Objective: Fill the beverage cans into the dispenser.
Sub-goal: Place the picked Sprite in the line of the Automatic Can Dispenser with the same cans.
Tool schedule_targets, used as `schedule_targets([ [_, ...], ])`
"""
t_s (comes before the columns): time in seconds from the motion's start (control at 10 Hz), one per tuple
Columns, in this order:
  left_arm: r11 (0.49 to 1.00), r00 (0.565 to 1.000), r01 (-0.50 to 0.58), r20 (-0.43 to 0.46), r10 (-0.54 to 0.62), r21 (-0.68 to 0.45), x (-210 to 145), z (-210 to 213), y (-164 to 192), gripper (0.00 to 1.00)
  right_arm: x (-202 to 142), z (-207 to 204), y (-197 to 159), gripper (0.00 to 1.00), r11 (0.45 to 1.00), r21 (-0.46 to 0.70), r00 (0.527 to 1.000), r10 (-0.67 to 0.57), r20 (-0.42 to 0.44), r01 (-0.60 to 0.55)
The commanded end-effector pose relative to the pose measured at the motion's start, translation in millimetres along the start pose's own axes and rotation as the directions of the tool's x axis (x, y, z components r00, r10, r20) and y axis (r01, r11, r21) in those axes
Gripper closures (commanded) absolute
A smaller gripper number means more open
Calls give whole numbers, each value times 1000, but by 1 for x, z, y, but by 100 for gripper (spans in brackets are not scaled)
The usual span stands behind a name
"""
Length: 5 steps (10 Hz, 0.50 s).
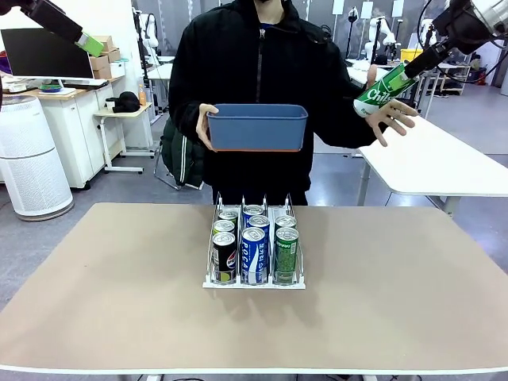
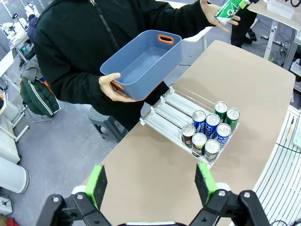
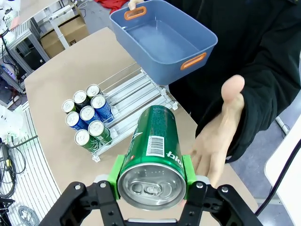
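Tan tabletop (image 1: 119, 302) in cluttered lab room. White three-lane rack (image 1: 254, 282), centre frame, holds eight slim cans. Right gripper (image 3: 151, 186) clamps green can (image 3: 153, 155), upper right; left gripper (image 2: 150, 181) jaws apart, upper left.

Glossy metal cans (image 1: 252, 252), matt plastic bin (image 1: 257, 127), matt tabletop (image 1: 119, 286)

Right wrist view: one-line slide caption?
Right tool grips a green aluminium can beside a person's open hand.
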<state>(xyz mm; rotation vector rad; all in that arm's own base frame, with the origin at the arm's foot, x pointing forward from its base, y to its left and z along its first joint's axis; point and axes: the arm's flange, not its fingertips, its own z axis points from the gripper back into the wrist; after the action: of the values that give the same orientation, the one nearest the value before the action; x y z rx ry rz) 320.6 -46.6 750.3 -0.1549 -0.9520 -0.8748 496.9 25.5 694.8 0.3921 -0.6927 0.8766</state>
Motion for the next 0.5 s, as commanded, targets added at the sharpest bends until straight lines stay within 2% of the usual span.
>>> schedule_targets([
  [0.0,1000,1000,-6,-5,6,3,-1,-2,1,0,0,0,0,42,1000,0,1000,0,0,0],
  [0.2,1000,1000,-6,-5,6,3,-1,-2,1,0,-11,20,22,42,994,21,990,113,-88,-111],
  [0.4,1000,1000,-6,-5,6,3,-1,-2,1,0,-30,37,52,42,968,43,958,250,-140,-246],
])
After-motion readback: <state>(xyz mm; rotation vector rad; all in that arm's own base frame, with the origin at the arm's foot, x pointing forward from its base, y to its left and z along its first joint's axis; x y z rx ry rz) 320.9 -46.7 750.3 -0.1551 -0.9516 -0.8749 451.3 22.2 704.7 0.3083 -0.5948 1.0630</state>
